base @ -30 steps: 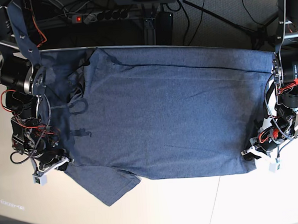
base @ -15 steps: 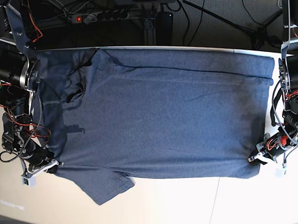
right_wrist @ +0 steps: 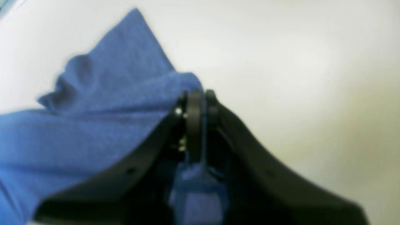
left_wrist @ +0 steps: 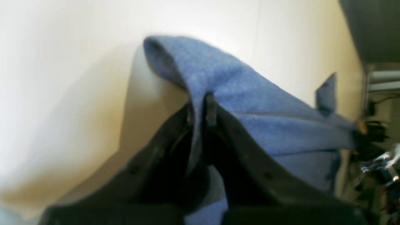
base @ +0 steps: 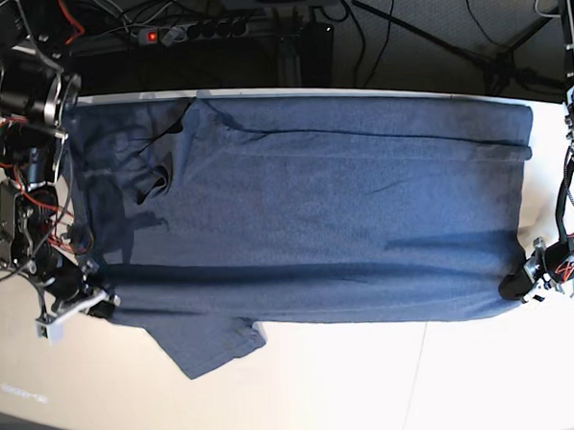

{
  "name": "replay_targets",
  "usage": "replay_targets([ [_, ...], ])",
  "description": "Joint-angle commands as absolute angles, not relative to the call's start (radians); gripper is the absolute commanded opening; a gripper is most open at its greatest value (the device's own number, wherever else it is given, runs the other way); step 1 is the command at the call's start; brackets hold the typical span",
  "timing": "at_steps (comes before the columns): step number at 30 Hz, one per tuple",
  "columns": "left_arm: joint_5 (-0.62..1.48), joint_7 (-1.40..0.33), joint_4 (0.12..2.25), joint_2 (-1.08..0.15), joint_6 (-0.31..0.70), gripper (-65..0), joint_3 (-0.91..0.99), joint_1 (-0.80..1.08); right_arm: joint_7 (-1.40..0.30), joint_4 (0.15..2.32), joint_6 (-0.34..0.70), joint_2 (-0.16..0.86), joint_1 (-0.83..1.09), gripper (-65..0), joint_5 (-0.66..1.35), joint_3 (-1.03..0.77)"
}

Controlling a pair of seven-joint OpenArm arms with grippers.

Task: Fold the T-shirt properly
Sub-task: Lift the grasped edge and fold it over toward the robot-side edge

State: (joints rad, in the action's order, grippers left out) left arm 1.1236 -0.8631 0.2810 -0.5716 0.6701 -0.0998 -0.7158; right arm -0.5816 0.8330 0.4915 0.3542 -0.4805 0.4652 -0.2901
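The blue-grey T-shirt [base: 316,213] lies spread wide across the table, its plain side up, one short sleeve [base: 212,346] hanging toward the near edge at the left. My left gripper [base: 520,286] at the right side is shut on the shirt's near hem corner; the left wrist view shows the cloth [left_wrist: 237,93] pinched between the black fingers [left_wrist: 211,109]. At the left side my right gripper [base: 97,304] is shut on the shoulder edge, and the right wrist view shows blue fabric [right_wrist: 109,103] clamped between its fingers [right_wrist: 193,109]. The near edge is stretched taut between both grippers.
The pale table [base: 373,384] shows along the near side. Behind the far edge run a power strip [base: 210,30], cables and a stand leg [base: 432,34]. The arms' bodies [base: 26,190] flank the shirt on both sides.
Both grippers have moved upward, lifting the shirt's near edge. The near edge has straightened and the wrinkles have smoothed.
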Motion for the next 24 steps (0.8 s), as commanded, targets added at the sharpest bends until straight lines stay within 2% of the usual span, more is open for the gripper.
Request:
replay_targets([
  [1,1.155,-0.858,0.294,-0.6,0.698,-65.0,-0.099,-0.74,-0.564,0.881,0.592,0.374,-0.494,-65.0,0.48,-0.292],
  [6,1.221,-0.881,0.321,-0.632,0.698,-65.0,-0.099,-0.693,-0.567,0.972,0.591,0.389,-0.389,-65.0,0.533,-0.292],
  [13,1.261,-0.941,0.462,-0.648,0.698,-65.0,-0.099,-0.609,-0.566,1.076,0.591,0.416,-0.276,-65.0,0.55,-0.292],
  [24,1.266,-0.984,0.632,-0.649,0.698,-65.0,-0.099,-0.513,-0.55,1.09,0.591,0.418,-0.224,-65.0,0.545,-0.292],
])
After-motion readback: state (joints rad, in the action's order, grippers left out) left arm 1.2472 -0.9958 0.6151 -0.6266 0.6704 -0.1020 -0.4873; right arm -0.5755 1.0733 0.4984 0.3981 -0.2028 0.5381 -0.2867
